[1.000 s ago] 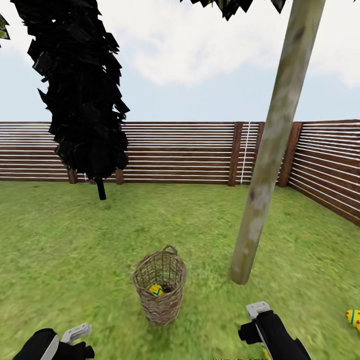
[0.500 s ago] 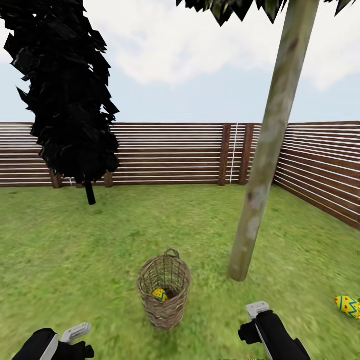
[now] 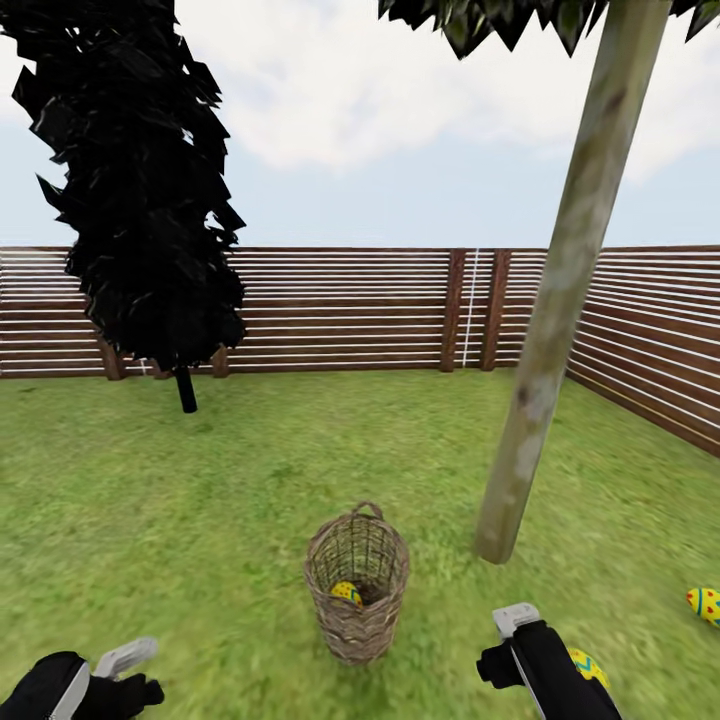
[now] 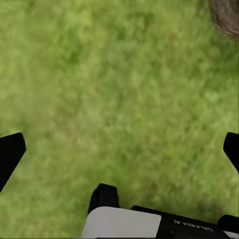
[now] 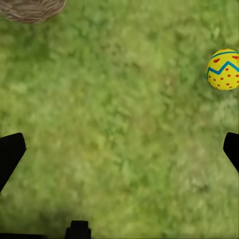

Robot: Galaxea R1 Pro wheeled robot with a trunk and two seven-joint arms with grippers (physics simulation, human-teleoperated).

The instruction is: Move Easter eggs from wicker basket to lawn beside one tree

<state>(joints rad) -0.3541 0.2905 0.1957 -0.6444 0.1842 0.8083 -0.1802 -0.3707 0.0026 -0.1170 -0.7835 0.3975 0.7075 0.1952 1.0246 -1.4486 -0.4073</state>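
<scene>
The wicker basket (image 3: pixel 357 585) stands upright on the lawn (image 3: pixel 200 500), just left of the tree's pale trunk (image 3: pixel 550 350). One yellow Easter egg (image 3: pixel 347 592) lies inside the basket. A second egg (image 3: pixel 705 603) rests on the grass at the far right. A third egg (image 3: pixel 588 665) peeks out beside my right arm and also lies on grass in the right wrist view (image 5: pixel 223 69). My right gripper (image 3: pixel 515 620) hangs open over bare grass (image 5: pixel 119 149), with the basket rim (image 5: pixel 32 9) off to one side. Low at the left, my left gripper (image 3: pixel 125 657) is open over grass (image 4: pixel 119 149).
A dark brown slatted fence (image 3: pixel 340 310) encloses the garden behind and to the right. An all-black columnar tree (image 3: pixel 150 200) stands at the back left. Open grass lies between it and the basket.
The whole picture has shifted, so the camera moved: the basket and trunk now sit further right. An egg has come into sight beside my right arm. Both grippers stay open.
</scene>
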